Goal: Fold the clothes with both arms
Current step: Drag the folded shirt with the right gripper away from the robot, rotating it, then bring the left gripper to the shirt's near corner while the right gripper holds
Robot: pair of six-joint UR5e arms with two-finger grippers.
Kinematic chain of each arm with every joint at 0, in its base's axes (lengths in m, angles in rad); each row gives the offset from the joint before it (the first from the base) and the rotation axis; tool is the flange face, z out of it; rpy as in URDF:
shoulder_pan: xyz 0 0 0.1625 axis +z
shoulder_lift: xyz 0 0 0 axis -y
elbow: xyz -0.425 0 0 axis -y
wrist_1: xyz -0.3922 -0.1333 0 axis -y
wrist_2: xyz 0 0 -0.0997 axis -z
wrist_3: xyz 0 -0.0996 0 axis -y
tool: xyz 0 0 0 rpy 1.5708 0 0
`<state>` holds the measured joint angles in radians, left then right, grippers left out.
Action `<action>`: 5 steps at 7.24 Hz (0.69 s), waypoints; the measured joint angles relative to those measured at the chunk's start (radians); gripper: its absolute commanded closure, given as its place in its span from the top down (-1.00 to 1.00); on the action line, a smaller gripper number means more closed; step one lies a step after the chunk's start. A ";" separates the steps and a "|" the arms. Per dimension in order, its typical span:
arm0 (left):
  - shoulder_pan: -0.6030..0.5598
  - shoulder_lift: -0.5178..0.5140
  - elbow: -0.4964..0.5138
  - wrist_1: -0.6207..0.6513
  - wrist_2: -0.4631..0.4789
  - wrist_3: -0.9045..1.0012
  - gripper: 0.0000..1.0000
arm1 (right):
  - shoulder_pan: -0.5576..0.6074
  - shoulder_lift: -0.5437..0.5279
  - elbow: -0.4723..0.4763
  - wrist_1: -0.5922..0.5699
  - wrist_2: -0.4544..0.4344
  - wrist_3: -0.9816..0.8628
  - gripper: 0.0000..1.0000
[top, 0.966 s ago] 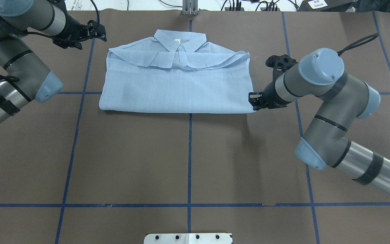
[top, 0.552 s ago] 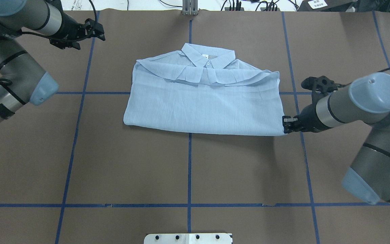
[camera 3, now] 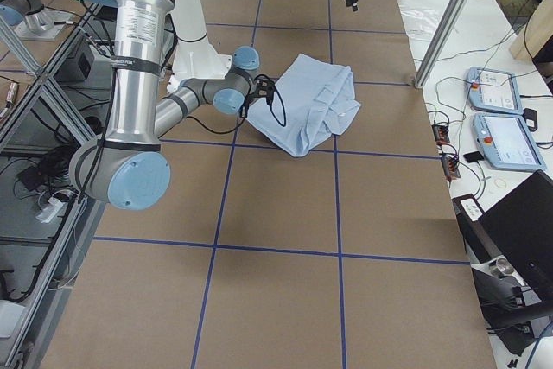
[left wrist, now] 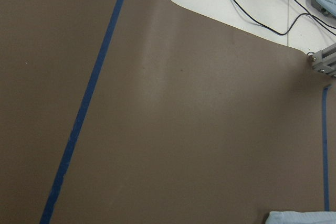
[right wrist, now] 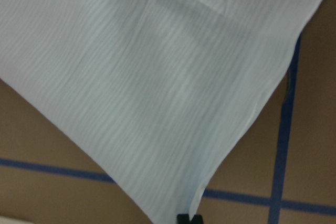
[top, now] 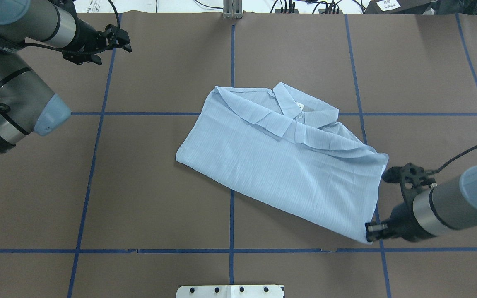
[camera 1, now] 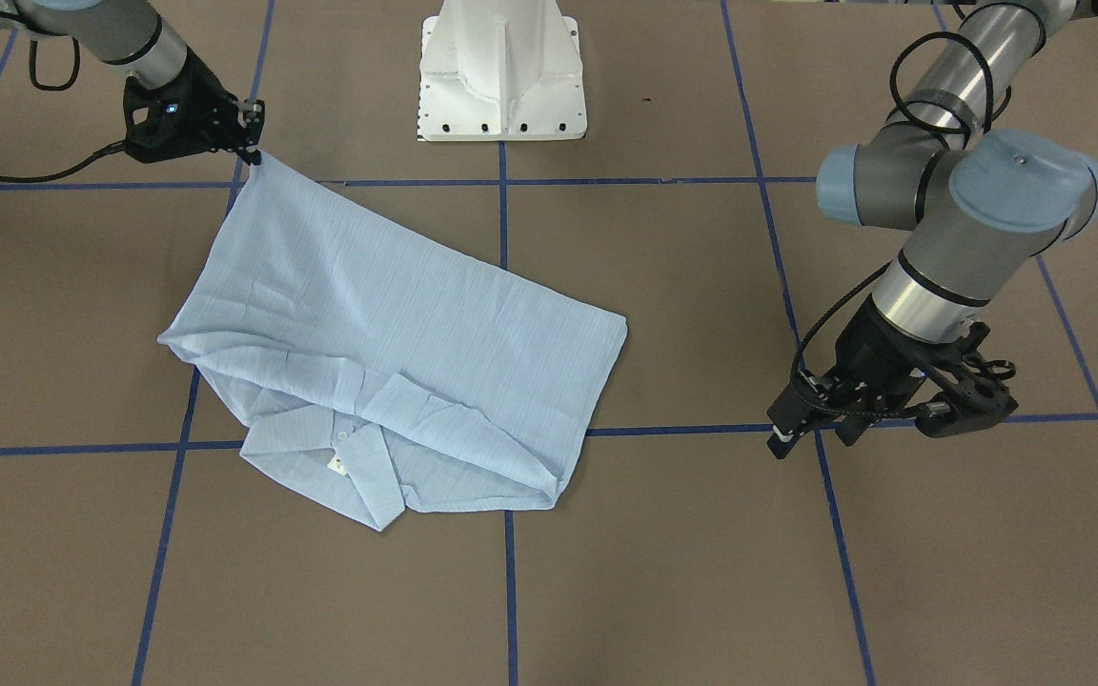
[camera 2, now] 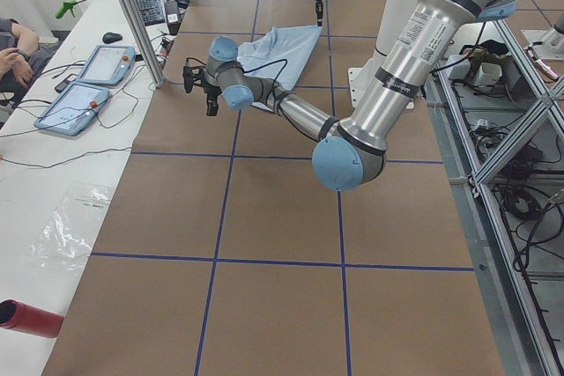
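The clothes are one light blue striped shirt (top: 288, 161), folded and lying askew on the brown table, collar (top: 300, 108) towards the far side. My right gripper (top: 369, 237) is shut on the shirt's near right corner, low over the table; in the front view that gripper (camera 1: 252, 145) pinches the corner tip. The right wrist view is filled with the shirt (right wrist: 157, 77), and dark fingertips (right wrist: 188, 219) meet at its corner. My left gripper (top: 123, 40) hovers open and empty at the far left, well apart from the shirt; its fingers (camera 1: 778, 433) also show in the front view.
Blue tape lines (top: 232, 250) divide the brown table cover. The white pedestal base (camera 1: 501, 76) stands at the robot's edge. A metal post (top: 232, 10) and cables sit at the far edge. Beyond it are tablets (camera 2: 88, 85) and a person's hands (camera 2: 13, 41).
My right gripper has pulled the shirt's corner to the right and towards the robot. The shirt slid along and turned askew. The left arm has barely moved.
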<state>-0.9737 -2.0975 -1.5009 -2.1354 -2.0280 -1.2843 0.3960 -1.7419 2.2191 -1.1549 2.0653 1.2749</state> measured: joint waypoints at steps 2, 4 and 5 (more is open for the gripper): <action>0.001 0.006 -0.015 0.000 0.000 -0.001 0.95 | -0.194 -0.019 0.051 0.000 -0.014 0.092 0.98; 0.006 0.015 -0.030 0.000 -0.001 -0.002 0.97 | -0.272 -0.019 0.059 0.000 -0.055 0.115 1.00; 0.017 0.016 -0.040 0.000 -0.004 -0.003 0.98 | -0.261 -0.008 0.060 0.000 -0.091 0.117 1.00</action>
<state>-0.9565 -2.0810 -1.5411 -2.1353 -2.0317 -1.2869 0.1346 -1.7494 2.2787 -1.1551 1.9740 1.3919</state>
